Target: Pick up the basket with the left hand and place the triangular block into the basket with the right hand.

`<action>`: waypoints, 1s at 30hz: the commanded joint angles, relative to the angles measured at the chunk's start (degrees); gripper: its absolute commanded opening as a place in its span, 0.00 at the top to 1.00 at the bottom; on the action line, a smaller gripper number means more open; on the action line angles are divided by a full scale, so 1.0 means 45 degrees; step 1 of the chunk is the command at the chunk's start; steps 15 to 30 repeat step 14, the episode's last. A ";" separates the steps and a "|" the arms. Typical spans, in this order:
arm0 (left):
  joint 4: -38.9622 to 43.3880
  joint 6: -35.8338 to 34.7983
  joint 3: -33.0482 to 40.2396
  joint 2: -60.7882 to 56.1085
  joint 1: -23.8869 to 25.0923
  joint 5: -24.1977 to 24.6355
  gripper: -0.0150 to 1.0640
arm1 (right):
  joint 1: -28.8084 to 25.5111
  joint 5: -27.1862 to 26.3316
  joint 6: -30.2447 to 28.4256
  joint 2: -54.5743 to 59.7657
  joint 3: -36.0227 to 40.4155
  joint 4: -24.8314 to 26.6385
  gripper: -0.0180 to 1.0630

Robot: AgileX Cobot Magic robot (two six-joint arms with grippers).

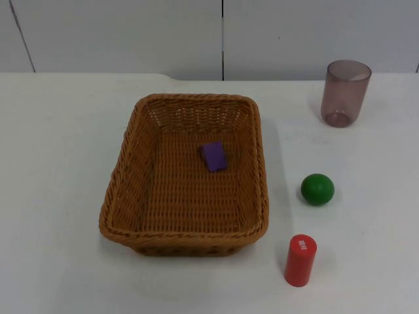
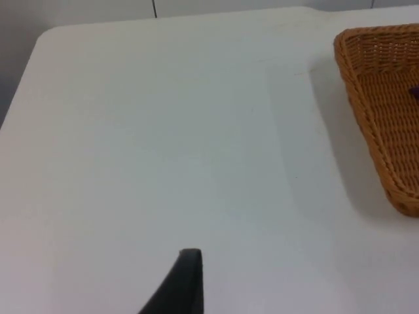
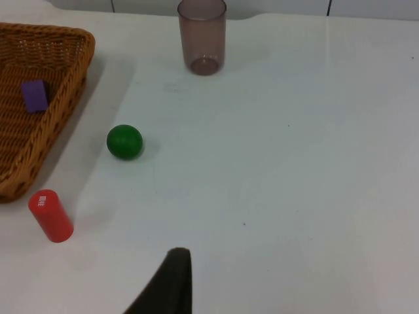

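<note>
Purple triangular block already lies inside the basket, which sits on the table. Task looks complete. Left tool and right tool hang off to either side; can't tell their grip state. Next: nothing but idling.

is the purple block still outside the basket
No, the purple block lies on the woven floor of the basket, while the ball sits on the table beside it.

Woven wicker basket; translucent plastic cup; smooth matt table.
</note>
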 commanded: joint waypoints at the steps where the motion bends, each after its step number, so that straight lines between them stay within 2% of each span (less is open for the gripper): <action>1: -0.0147 -0.0008 0.0051 -0.0034 -0.0089 -0.0138 0.01 | 0.0059 -0.0147 -0.0075 -0.0037 0.0010 0.0000 0.01; 30: 0.0119 -0.0358 0.0051 -0.0034 -0.0067 -0.0138 0.01 | 0.0059 -0.0147 -0.0075 -0.0037 0.0010 0.0000 0.01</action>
